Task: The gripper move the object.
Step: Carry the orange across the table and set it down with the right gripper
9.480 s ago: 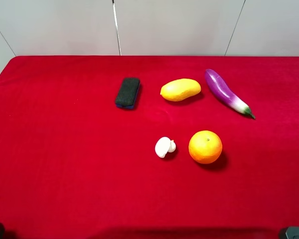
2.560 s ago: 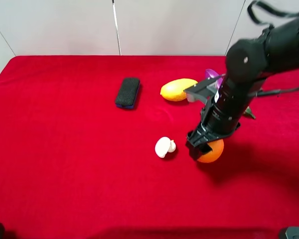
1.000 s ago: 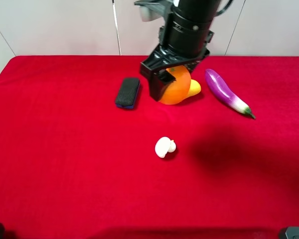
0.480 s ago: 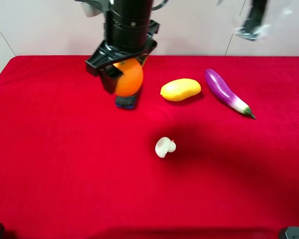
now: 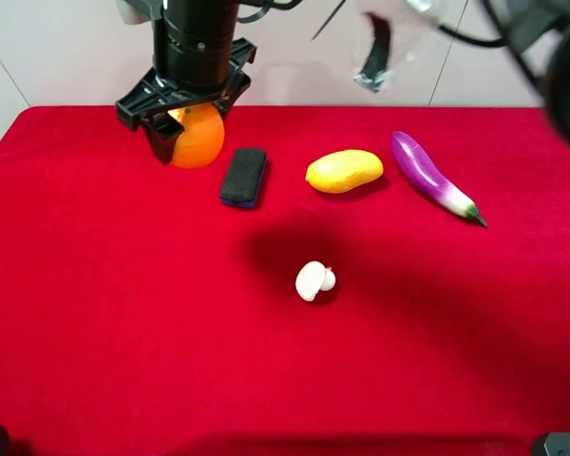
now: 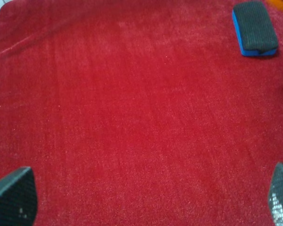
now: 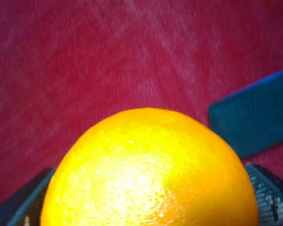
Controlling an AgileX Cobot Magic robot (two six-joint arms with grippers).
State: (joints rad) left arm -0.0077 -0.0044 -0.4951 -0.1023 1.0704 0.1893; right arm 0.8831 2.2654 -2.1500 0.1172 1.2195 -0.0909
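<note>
The orange (image 5: 198, 141) hung clamped in the right claw (image 5: 192, 131) above the far left of the red worktop (image 5: 123, 313), just left of a dark, blue-edged block (image 5: 243, 177). To my eye the danger was a slip. The mesh pads (image 7: 23, 205) held only the flanks of a round fruit, so a quick swing or a slack squeeze could let it squirt out. Let go from that height, it would likely bounce and roll on the cloth, perhaps into the block or off the far edge.

The fruit looked bright and plump, its dimpled skin glossy under the light, and it filled the gap between the pads.

Further right lay a yellow mango (image 5: 344, 171) and a purple aubergine (image 5: 432, 177), with a white mushroom (image 5: 313, 281) nearer. The left claw (image 6: 146, 197) was spread wide over bare cloth and held nothing.
</note>
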